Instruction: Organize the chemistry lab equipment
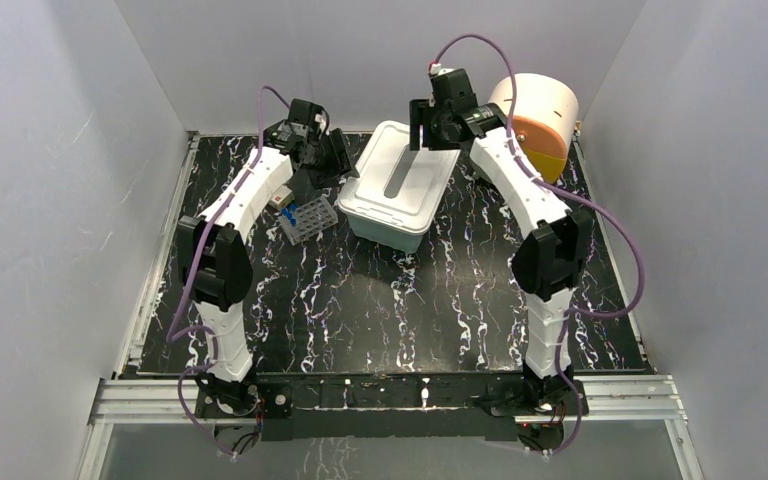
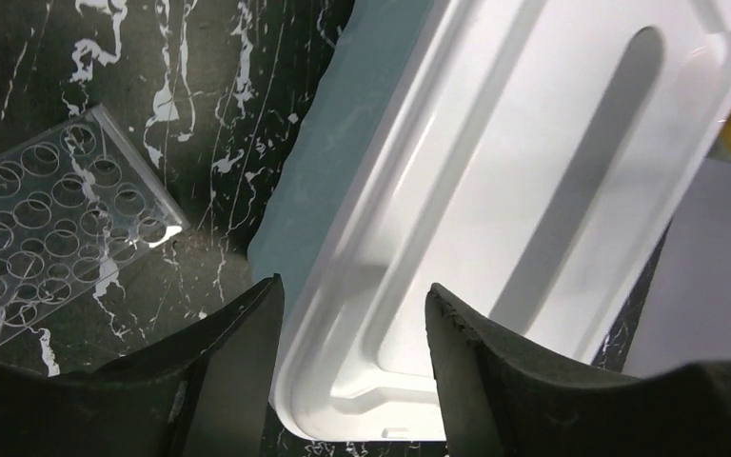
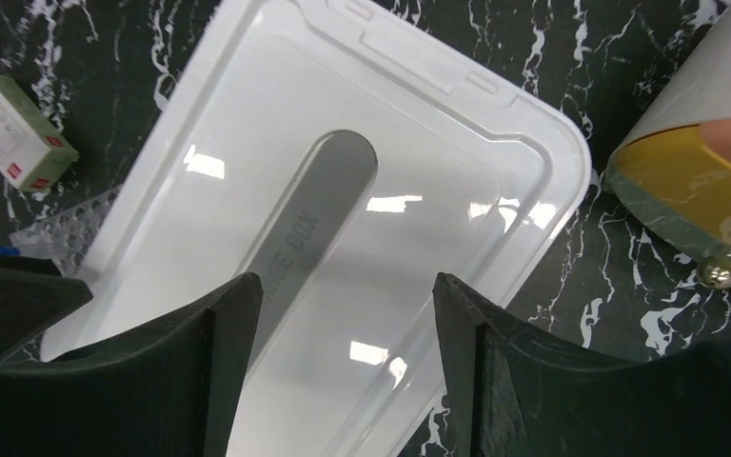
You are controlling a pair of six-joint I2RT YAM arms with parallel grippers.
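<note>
Marbled tabletop point(image 1: 380, 310); left fingers point(image 2: 228, 367) and right fingers point(image 3: 214, 367) gape over a lidded box point(image 1: 400, 190), contents hidden.

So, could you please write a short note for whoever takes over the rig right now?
Left gripper: open, empty, over the left edge of the box.
Right gripper: open, empty, above the lid.
Rack: left of the box, outside it, with a small carton nearby.
Done: cannot tell, since the lid is on and hides the contents.
Left: rack and carton are out of the box; clear tubes also in view at the rack.
</note>
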